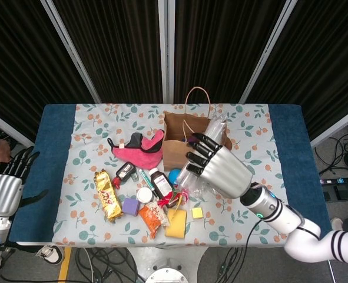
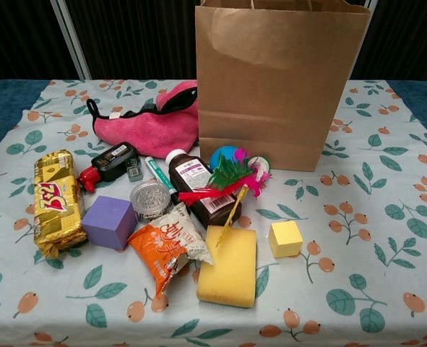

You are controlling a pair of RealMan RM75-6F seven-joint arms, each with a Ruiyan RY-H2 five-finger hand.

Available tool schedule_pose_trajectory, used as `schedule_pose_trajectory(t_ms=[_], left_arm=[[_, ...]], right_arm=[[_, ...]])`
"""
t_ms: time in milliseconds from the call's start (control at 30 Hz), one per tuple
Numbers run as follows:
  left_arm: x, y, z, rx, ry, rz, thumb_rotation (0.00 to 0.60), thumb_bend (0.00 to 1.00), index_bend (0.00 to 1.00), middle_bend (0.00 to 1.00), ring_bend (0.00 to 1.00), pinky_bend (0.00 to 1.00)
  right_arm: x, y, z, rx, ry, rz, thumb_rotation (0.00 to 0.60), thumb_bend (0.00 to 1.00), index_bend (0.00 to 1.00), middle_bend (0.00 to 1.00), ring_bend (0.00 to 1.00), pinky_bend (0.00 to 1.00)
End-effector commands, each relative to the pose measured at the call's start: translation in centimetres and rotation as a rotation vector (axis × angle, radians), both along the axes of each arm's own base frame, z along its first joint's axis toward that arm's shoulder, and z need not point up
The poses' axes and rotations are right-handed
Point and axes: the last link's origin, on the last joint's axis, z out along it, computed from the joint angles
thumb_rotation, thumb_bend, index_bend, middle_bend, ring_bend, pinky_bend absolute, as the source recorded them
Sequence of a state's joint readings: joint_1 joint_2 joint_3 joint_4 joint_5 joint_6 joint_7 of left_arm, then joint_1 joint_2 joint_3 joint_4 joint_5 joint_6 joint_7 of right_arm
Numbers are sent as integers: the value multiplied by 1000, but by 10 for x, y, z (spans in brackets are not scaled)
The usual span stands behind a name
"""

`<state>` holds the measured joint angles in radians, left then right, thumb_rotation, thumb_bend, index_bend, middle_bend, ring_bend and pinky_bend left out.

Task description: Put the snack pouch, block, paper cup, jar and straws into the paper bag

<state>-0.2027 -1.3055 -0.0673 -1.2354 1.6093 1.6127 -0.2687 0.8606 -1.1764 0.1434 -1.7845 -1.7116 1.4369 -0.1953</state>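
My right hand point(image 1: 219, 170) is raised above the table in front of the brown paper bag point(image 1: 175, 150) and grips a clear packet of straws point(image 1: 215, 130), whose top end reaches over the bag's opening. The hand hides part of the bag's inside. It does not show in the chest view. There the bag point(image 2: 282, 79) stands upright at the back. In front of it lie a purple block point(image 2: 109, 222), a yellow block point(image 2: 285, 238), an orange snack pouch point(image 2: 166, 249), a gold snack pouch point(image 2: 55, 202) and a small jar point(image 2: 149, 199). My left hand point(image 1: 7, 186) hangs open off the table's left edge.
A pink cloth point(image 2: 152, 123), a brown bottle point(image 2: 199, 188), a feather toy point(image 2: 231, 177), a yellow sponge point(image 2: 229, 275) and a red-and-black tool point(image 2: 112, 163) crowd the middle and left. Bare tablecloth point(image 2: 372, 238) lies right of the bag.
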Motion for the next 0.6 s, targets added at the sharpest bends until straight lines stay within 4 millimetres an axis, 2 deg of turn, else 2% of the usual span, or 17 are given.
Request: schedule_pose_trajectory(t_ms=[33,267,600], left_arm=[[-1,0,2,2,1,0,600,31,119,135,84,210],[-2,0,3,-5,4,3,600,31,118,135,84,210],[3,5,-1,-4,-7,-10,600,30,119,135,84,210]], right_arm=[[10,-12,-11,132,-317,-132,600,118,868,675,337,271],[9,-22,-2,222,-600,-258,600,122,869,676,337,271],[-22,-21,-4,340,-857,-463,600,124,869,675,337,270]])
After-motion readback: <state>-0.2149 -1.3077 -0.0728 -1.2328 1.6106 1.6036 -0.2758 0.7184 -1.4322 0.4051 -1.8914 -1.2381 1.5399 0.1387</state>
